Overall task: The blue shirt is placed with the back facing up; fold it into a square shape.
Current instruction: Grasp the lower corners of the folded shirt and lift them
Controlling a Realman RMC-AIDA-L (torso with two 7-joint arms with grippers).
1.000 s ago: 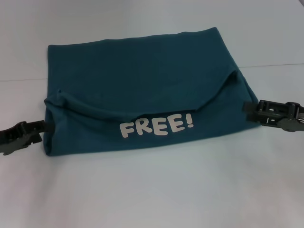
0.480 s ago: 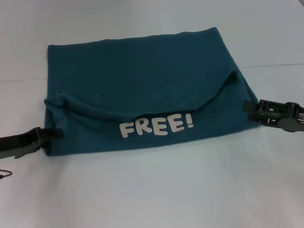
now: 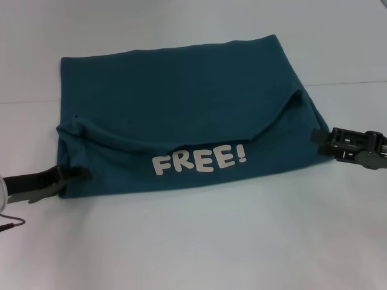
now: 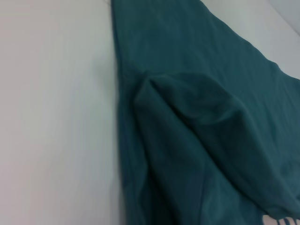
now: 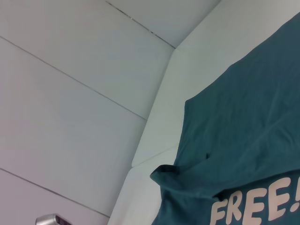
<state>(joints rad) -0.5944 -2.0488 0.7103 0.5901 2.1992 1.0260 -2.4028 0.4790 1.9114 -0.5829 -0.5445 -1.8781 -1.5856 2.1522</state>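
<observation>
The blue shirt (image 3: 181,115) lies on the white table, folded into a wide rectangle. A front flap is turned up and shows the white print "FREE!" (image 3: 199,161). The shirt also shows in the left wrist view (image 4: 197,117) and the right wrist view (image 5: 243,154). My left gripper (image 3: 75,174) lies low at the shirt's near left corner, its tip over the fabric edge. My right gripper (image 3: 320,137) is at the shirt's right edge, level with the flap's end, well above the fabric.
The white table (image 3: 199,241) has free room in front of the shirt. A seam line (image 3: 351,82) runs across the surface behind it. A thin cable (image 3: 12,223) shows at the lower left by the left arm.
My left gripper has moved down and to the right, and its tip now reaches over the shirt's near left corner. My right gripper has drawn slightly to the right. The shirt has not moved.
</observation>
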